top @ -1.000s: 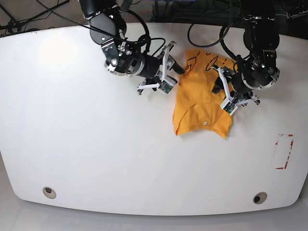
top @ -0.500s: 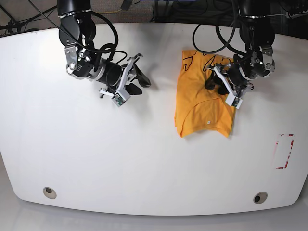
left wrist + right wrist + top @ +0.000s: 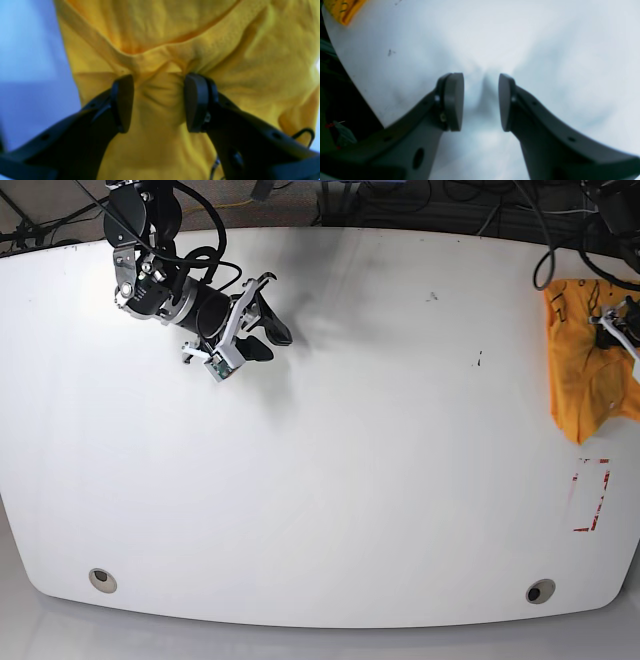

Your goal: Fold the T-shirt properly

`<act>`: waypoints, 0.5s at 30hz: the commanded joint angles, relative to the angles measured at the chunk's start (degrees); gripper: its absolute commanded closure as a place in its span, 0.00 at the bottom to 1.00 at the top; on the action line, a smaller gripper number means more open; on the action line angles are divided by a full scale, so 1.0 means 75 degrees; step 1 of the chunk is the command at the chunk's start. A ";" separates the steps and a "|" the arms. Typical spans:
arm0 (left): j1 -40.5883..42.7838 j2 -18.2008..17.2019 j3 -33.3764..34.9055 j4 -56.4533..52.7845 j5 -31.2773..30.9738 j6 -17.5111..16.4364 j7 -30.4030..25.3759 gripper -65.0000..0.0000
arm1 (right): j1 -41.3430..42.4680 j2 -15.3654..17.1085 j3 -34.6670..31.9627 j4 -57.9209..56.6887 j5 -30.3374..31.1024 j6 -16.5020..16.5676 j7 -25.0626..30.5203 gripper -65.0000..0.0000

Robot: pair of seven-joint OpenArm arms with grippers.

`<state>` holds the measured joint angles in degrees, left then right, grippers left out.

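Left wrist view: the T-shirt (image 3: pixel 175 50) fills most of the frame, with white table (image 3: pixel 27 50) visible along the left edge. The left gripper (image 3: pixel 158 102) stands with its jaws apart and a bunched ridge of cloth gathered between the pads (image 3: pixel 123 102). Both pads appear to touch the fabric, but whether the cloth is pinched firmly or only straddled cannot be told. A collar-like seam runs across the frame just above the pads.

Right wrist view: the right gripper (image 3: pixel 481 102) is seen released, jaws parted over bare table, nothing between them. A scrap of orange shows at the upper left corner.

Base view: the T-shirt (image 3: pixel 588 365) lies folded at the far right edge of the frame, partly cut off, above a red-marked rectangle (image 3: pixel 590 495). The left gripper is largely out of frame there. The right gripper (image 3: pixel 250 330) hovers at upper left, well apart from the shirt.

Judgement: the step in hand is best done by setting the folded shirt down flat and opening the jaws fully before lifting, so that no layer is dragged loose.
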<state>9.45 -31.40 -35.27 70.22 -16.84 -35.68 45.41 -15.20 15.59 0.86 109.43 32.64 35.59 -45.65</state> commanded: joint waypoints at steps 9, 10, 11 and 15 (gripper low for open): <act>-0.0036 -0.1305 -0.0567 -0.0588 0.0141 -0.0125 -0.1008 0.55 | -0.0194 0.0048 0.0055 0.0314 0.0131 0.0031 0.0231 0.67; -0.0036 -0.1305 -0.0719 -0.0377 0.0141 -0.0125 -0.1008 0.55 | -0.0171 0.0048 0.0055 0.0314 0.0119 0.0031 0.0231 0.67; 0.0000 -0.1282 -0.0813 -0.0038 0.0141 -0.0125 -0.1008 0.55 | -0.0147 0.0060 0.0067 0.0314 0.0119 0.0031 0.0231 0.67; 0.0258 -0.0696 -0.0930 0.1416 0.0165 -0.0078 -0.1032 0.55 | -0.0124 0.0388 0.0078 0.0290 0.0108 -0.0016 0.0255 0.67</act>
<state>10.92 -38.13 -41.78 75.40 -14.63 -36.40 39.51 -16.67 16.34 1.02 110.67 32.64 35.57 -45.06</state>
